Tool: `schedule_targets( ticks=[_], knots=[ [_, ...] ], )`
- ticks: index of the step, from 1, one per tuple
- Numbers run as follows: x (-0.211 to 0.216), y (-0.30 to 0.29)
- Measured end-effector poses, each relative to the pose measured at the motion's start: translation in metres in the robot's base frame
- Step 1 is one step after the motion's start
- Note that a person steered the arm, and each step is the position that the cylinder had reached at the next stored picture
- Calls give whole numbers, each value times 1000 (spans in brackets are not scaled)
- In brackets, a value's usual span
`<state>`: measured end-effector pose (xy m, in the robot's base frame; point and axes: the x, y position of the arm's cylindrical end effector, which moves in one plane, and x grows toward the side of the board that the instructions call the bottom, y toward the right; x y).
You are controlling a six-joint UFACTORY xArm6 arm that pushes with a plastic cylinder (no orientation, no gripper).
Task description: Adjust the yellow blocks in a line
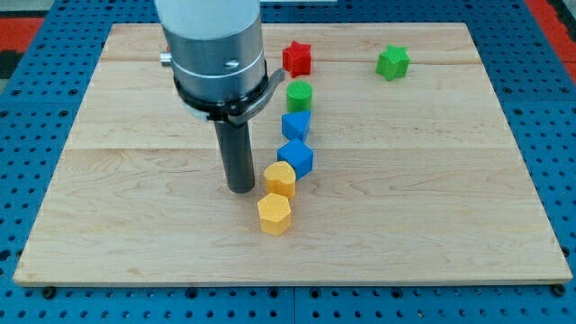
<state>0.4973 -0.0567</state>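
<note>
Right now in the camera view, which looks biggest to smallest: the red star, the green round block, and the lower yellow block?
1. Lower yellow hexagon block, though it sits nearest the view's bottom, so nearness may inflate it.
2 and 3. Red star block and green round block look alike; I can't rank them.

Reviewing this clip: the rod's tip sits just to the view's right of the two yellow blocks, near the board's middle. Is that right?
Not quite. In the camera view my tip sits just to the view's left of the two yellow blocks, near the board's middle.
</note>
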Motion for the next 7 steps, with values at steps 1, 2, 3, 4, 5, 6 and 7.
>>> schedule_targets(
  ticks=[1,2,3,4,5,6,7],
  knots=[
    [-6,16],
    [-3,32],
    [4,32],
    [4,16],
    [9,-16],
    [31,-5],
    [43,14]
  ],
)
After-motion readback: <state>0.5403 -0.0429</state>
